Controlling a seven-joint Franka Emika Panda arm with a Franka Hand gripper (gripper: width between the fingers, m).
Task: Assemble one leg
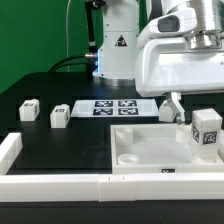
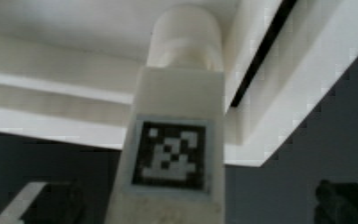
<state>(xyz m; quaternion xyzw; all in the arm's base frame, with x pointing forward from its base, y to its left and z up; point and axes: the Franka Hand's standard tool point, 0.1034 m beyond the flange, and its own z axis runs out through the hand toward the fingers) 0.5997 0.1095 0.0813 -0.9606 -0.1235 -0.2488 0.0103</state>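
Observation:
A white leg (image 2: 176, 110) with a black-and-white marker (image 2: 171, 152) fills the wrist view, its far rounded end over a corner of the square panel (image 2: 51, 95). My gripper (image 2: 185, 205) is open; the dark fingers (image 2: 345, 200) stand on either side of the leg with a gap on each side. In the exterior view the gripper (image 1: 172, 98) hangs over the panel's near right corner, where this leg (image 1: 169, 112) stands upright. Whether its end sits in a hole is hidden. Three more legs rest on the table, two on the left (image 1: 28, 109) (image 1: 59, 116) and one on the right (image 1: 207, 130).
The marker board (image 1: 108, 107) lies behind the panel. Long white bars lie along the front (image 1: 100, 185) and the exterior view's left (image 1: 10, 150). The arm's base (image 1: 118, 45) stands at the back.

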